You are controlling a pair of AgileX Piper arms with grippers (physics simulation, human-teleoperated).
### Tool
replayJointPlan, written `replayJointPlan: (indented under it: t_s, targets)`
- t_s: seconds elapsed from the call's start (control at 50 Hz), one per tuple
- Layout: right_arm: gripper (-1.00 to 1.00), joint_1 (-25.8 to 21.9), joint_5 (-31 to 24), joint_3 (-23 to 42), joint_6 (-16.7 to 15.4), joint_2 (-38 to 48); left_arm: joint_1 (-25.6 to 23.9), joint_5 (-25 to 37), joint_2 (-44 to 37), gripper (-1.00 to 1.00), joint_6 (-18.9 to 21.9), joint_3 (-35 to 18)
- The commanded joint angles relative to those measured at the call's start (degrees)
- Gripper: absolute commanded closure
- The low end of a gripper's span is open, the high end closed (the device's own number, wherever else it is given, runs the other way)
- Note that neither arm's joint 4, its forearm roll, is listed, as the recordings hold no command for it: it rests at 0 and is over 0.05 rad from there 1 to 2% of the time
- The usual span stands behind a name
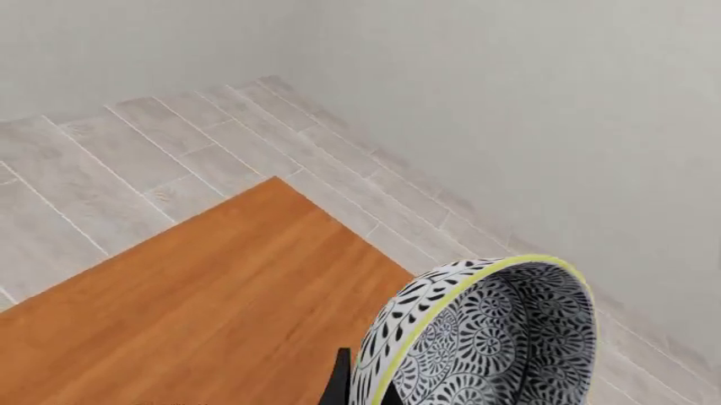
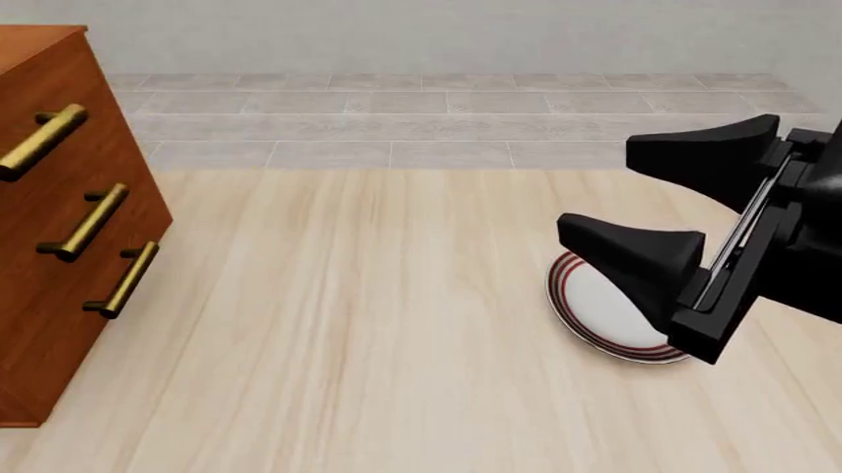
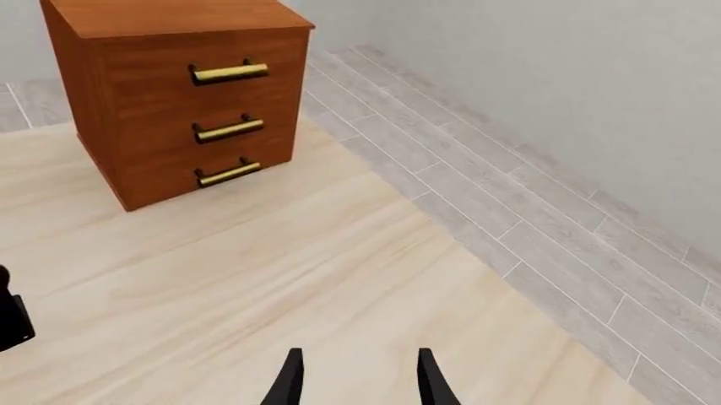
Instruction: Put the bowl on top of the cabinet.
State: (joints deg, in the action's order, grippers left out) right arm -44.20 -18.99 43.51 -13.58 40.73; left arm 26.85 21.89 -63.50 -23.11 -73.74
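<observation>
Bowl (image 1: 479, 337) is apparently pinched at its rim by the left gripper (image 1: 349, 384) over the cabinet (image 1: 203, 312) top; right gripper (image 3: 355, 380) is held apart.

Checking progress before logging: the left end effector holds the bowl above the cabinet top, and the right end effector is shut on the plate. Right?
Not quite. The right end effector is open and empty, as the right wrist view shows; the plate lies on the table. The rest stands.
</observation>
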Motion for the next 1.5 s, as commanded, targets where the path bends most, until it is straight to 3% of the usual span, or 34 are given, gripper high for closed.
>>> replayJointPlan:
  t_s: [0.02, 0.04, 0.14, 0.64, 0.98, 1.5]
  targets:
    - [-1.0, -0.1, -0.1, 0.0, 0.1, 0.0, 1.5, -2.8, -0.3, 1.0, -3.5, 2.1]
    - [-1.0, -0.2, -0.2, 0.1, 0.1, 0.0, 1.8, -3.6, -0.1, 1.0, -5.4, 3.0]
    - [-1.0, -0.3, -0.2, 0.0, 0.1, -0.1, 4.3, -3.2, -2.0, 1.0, -5.5, 2.5]
    - [-1.0, -0.5, 0.1, -0.2, 0.0, 0.0, 6.2, -12.6, -3.6, 1.0, -14.4, 11.1]
    - [-1.0, -0.4, 0.2, -0.4, -0.1, 0.2, 6.2, -15.6, -4.0, 1.0, -18.1, 14.1]
    - [-1.0, -0.8, -0.1, -0.5, -0.3, 0.2, 6.5, -17.8, -3.7, 1.0, -20.6, 16.5]
